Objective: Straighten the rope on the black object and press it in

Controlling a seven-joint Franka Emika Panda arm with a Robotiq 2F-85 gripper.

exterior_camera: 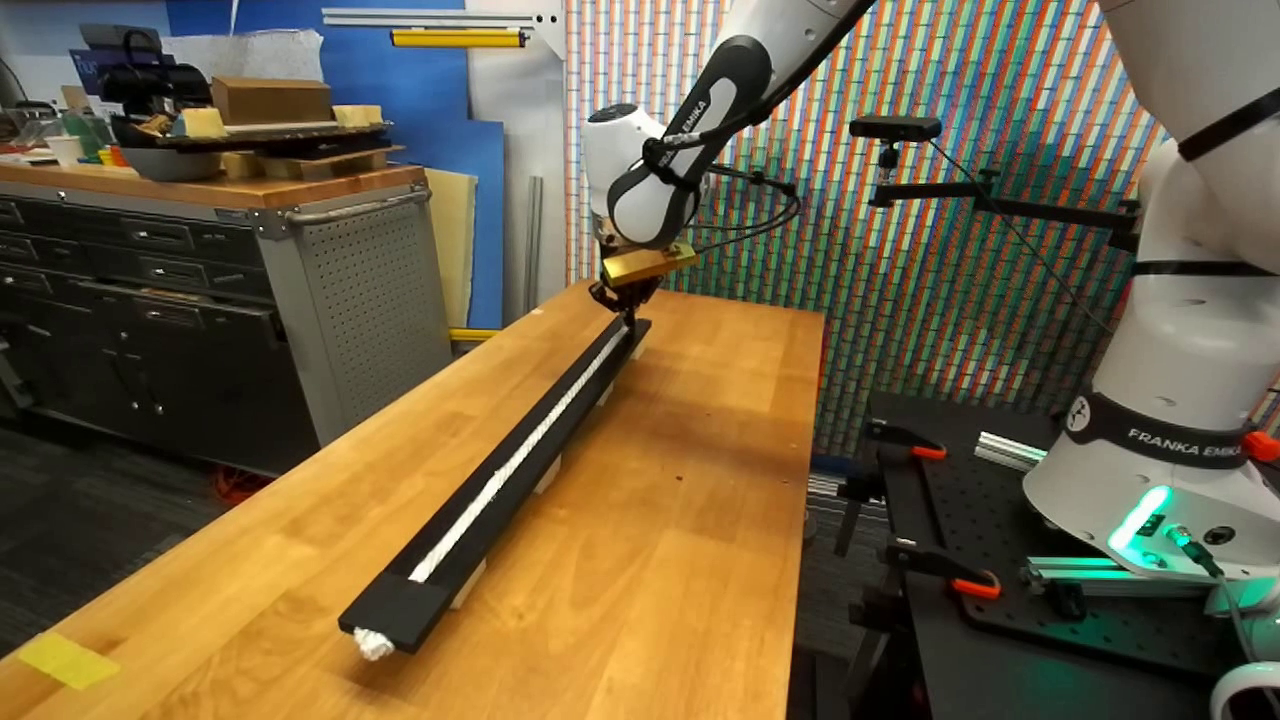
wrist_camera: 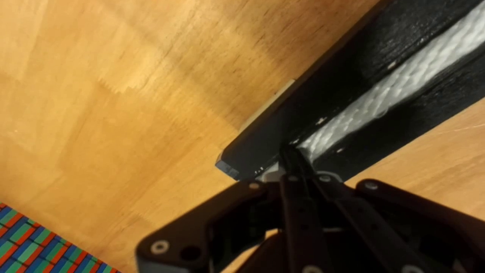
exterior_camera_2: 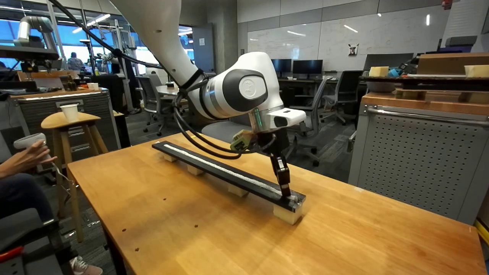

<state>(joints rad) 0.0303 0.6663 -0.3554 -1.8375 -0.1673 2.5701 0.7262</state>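
The black object (exterior_camera: 415, 600) is a long, narrow bar on the table; it also shows in an exterior view (exterior_camera_2: 227, 175) and in the wrist view (wrist_camera: 341, 81). The white rope (exterior_camera: 515, 460) lies nearly straight in its groove, also in the exterior view (exterior_camera_2: 225, 168) and the wrist view (wrist_camera: 394, 91). A white frayed end (exterior_camera: 373, 643) sticks out below the bar's end. My gripper (exterior_camera_2: 285, 193) points down at the opposite end of the bar. Its fingertips (wrist_camera: 293, 151) are together and appear to touch the rope. The gripper hides part of the rope there.
Wooden blocks (exterior_camera_2: 288, 214) prop the bar above the wooden table (exterior_camera_2: 237, 244). Yellow tape (exterior_camera: 68, 660) is on the tabletop. A person (exterior_camera_2: 23, 168) holding a controller sits beside the table. A grey workbench (exterior_camera: 365, 270) stands near the table.
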